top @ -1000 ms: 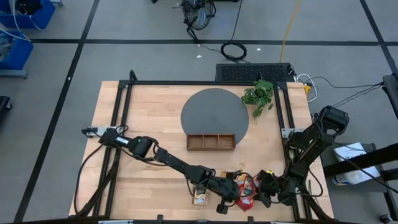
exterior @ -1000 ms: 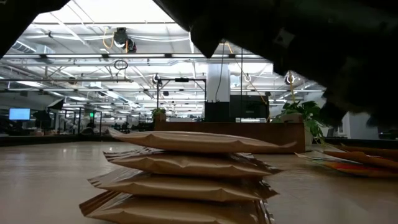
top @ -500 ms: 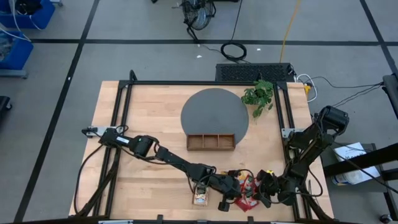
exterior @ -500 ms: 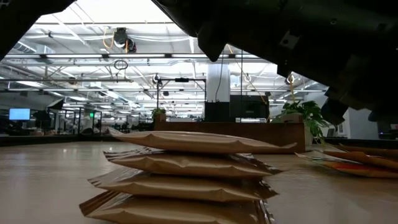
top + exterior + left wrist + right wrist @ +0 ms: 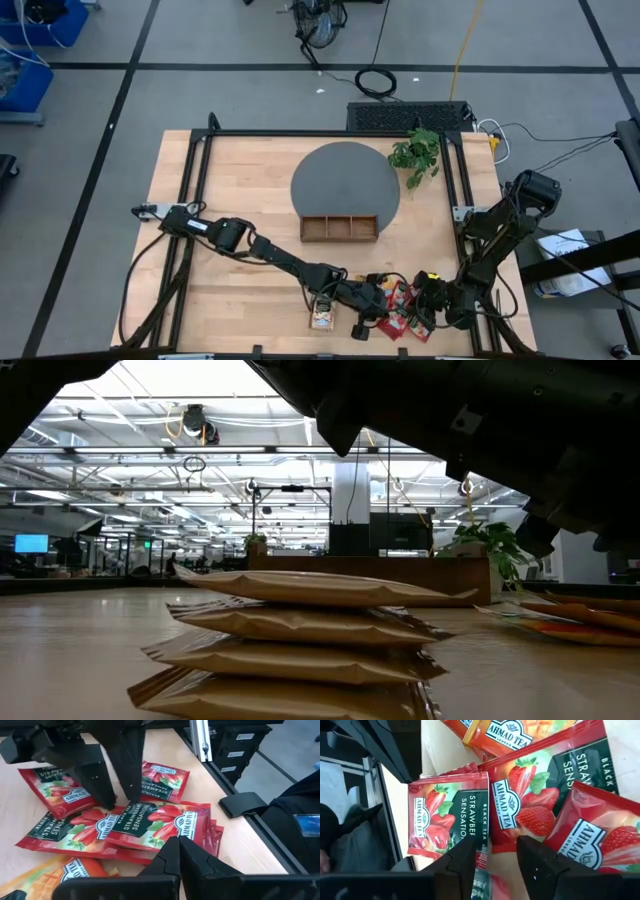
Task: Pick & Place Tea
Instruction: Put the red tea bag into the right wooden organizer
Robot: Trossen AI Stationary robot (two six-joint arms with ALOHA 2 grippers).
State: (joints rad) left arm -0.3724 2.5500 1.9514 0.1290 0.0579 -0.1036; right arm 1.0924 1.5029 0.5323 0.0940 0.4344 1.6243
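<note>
1. Where the dark round mat point(image 5: 344, 178) meets the near half of the wooden table point(image 5: 240, 170), a three-slot wooden tray point(image 5: 339, 228) sits at the mat's near edge; all three slots show bare wood, no sachet inside.
2. Red sachets point(image 5: 403, 312) lie scattered flat at the table's near edge, well apart from the tray. The left wrist view shows them overlapping, printed with strawberries point(image 5: 155, 822).
3. An orange-yellow sachet point(image 5: 520, 734) lies just beside the red ones, partly under them.
4. A stack of beige sachets point(image 5: 300, 645) stands close to the low camera, at least four high; in the high view it shows at the near edge, left of the red ones point(image 5: 322, 318).
5. A small potted plant point(image 5: 417, 153) stands at the far right of the table, beside the mat.
6. Beyond the table, the low view shows a large hall with ceiling lights and a monitor point(image 5: 31, 543) far off.
7. Left gripper point(image 5: 364, 322): low over the table between the beige stack and the red sachets. Its fingers point(image 5: 200, 860) are pressed together, with nothing between them.
8. Right gripper point(image 5: 417, 322): down on the red sachets. Its fingers point(image 5: 540, 865) stand partly apart, straddling the edge of a red sachet point(image 5: 449, 812); a firm grip cannot be confirmed.
</note>
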